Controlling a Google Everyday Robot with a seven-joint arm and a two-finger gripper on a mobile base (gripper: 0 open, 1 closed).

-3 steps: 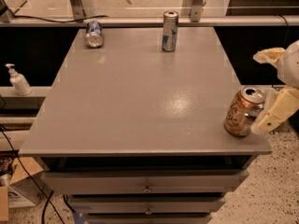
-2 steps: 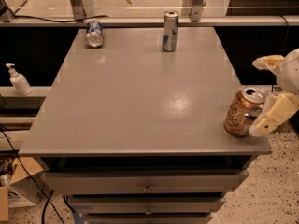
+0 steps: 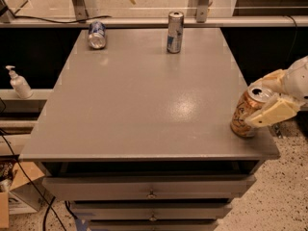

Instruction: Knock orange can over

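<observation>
— Any lettering on the orange can (image 3: 246, 113)?
— Dark markings, unreadable. It stands at the bench's (image 3: 144, 105) front right corner, close to the right edge.
— The hand (image 3: 271, 96)?
— Partly closed, fingers (image 3: 276, 110) straddling the can's top. Bare surface leftward; slim blue can (image 3: 175, 32) and short blue can (image 3: 96, 34) far back.

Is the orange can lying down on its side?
No, the orange can stands on its base at the table's right edge, with the pincer beside it.
</observation>
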